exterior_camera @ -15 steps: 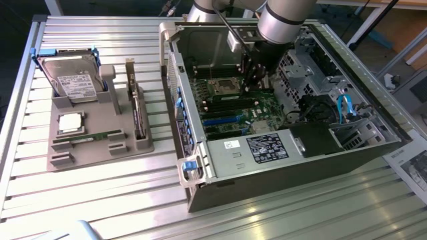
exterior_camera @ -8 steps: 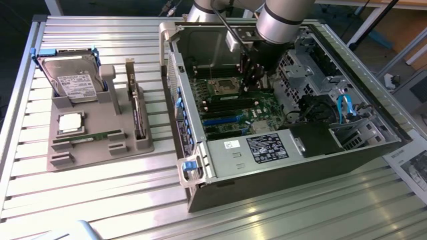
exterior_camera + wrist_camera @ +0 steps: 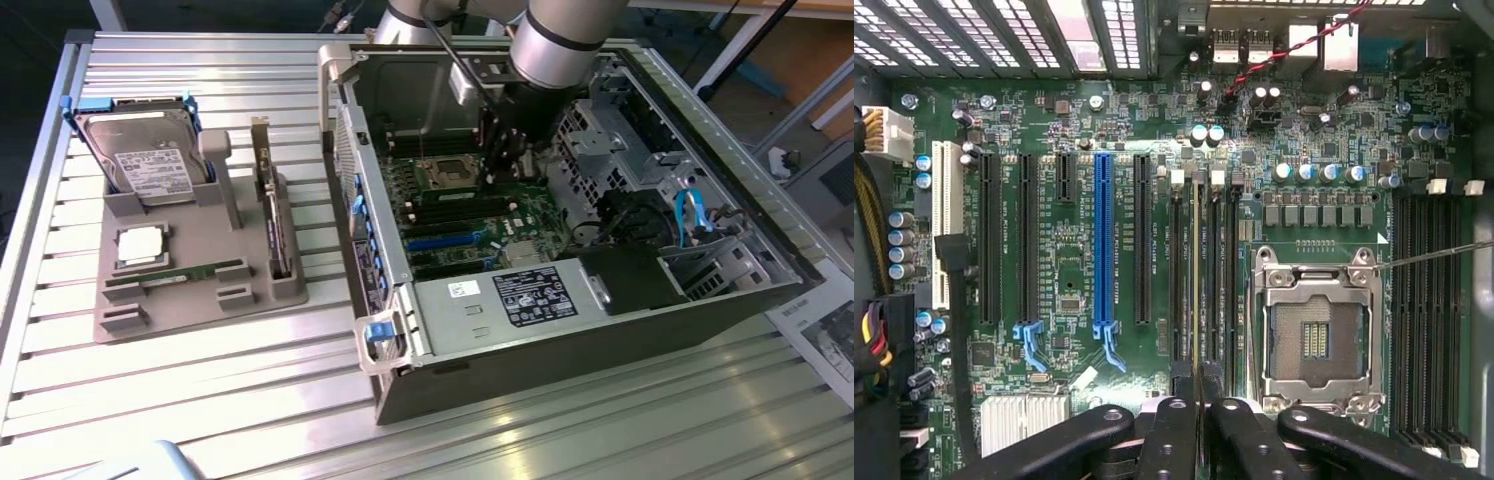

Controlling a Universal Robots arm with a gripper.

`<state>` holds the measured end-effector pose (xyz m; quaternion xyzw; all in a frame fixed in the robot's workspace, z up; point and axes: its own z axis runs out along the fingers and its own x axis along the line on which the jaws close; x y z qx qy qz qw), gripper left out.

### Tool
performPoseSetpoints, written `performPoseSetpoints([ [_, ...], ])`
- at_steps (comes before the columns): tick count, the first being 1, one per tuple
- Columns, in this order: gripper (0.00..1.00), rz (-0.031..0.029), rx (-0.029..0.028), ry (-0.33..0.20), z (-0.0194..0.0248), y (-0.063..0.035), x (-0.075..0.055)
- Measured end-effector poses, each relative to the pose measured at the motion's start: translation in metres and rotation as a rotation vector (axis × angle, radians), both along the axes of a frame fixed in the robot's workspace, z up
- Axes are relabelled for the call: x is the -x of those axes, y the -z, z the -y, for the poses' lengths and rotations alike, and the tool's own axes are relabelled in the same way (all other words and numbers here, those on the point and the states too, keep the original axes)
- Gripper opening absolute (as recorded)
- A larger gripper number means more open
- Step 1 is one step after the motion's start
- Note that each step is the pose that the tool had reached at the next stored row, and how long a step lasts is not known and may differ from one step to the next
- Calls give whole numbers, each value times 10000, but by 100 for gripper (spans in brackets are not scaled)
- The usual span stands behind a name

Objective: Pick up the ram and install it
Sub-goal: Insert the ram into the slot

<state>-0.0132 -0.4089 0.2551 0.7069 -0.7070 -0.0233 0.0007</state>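
Step in hand: I am installing the ram point(image 3: 1197, 290); I judge the pick-up done and the seating under way.
My hand point(image 3: 1198, 385): closed narrowly on the top edge of the ram, reaching down into the open computer case point(image 3: 400, 345) on the table point(image 3: 200, 400).
Where the ram is: edge-on between my fingers point(image 3: 1176, 420), upright above the memory slots point(image 3: 1204, 270) just beside the empty processor socket point(image 3: 1314, 335).
What seating calls for: in my judgement, a straight press along the slot, stick upright, notch matched, both ends down evenly.
Grey holder tray point(image 3: 254, 300): it carries a hard drive point(image 3: 147, 160), a silver processor chip point(image 3: 144, 245), a second green stick point(image 3: 180, 275) and an upright expansion card point(image 3: 274, 215).
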Motion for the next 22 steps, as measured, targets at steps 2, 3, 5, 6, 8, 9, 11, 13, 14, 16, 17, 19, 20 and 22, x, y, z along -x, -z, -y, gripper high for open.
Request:
performPoseSetpoints([
  [2,12,0,0,-1,0,50,8],
  [3,12,-1,1,-2,0,67,9],
  [5,12,-1,2,-1,1,76,10],
  [6,12,-1,3,-1,1,76,10],
  [8,12,0,-1,0,3,78,11],
  [9,12,0,0,1,8,78,11],
  [11,12,-1,0,0,25,80,11],
  [13,12,0,1,0,46,83,12],
  [14,12,0,1,1,49,83,12],
  [16,12,-1,2,0,50,83,12],
  [17,12,-1,1,0,54,84,12],
  [19,12,-1,1,0,53,84,12],
  [20,12,-1,2,0,55,84,12],
  [22,12,-1,1,-2,67,84,12],
])
